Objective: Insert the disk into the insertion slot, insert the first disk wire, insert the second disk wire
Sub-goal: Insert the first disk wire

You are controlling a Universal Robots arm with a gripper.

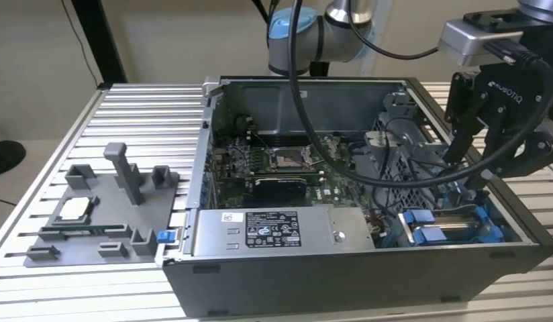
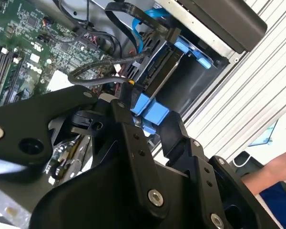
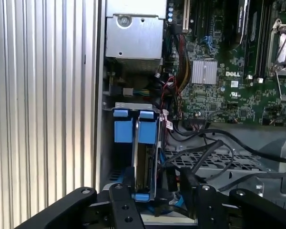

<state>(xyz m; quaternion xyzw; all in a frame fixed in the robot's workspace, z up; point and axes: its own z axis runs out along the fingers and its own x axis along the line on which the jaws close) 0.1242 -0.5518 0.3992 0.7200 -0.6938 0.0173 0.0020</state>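
The disk, a silver drive in a blue carrier, stands on edge in the insertion slot at the case's front corner, on the exterior view's right. Two blue tabs show at its far end. My black gripper reaches down over the near end, and its open fingers straddle the carrier's blue end piece. In the exterior view the gripper hangs just above the blue carrier. Black wires and a blue wire lie loose beside the disk.
The open computer case holds a motherboard, a grey labelled power-supply box and a perforated cage next to the slot. A grey parts fixture sits on the slatted table. A person's arm is beyond the case.
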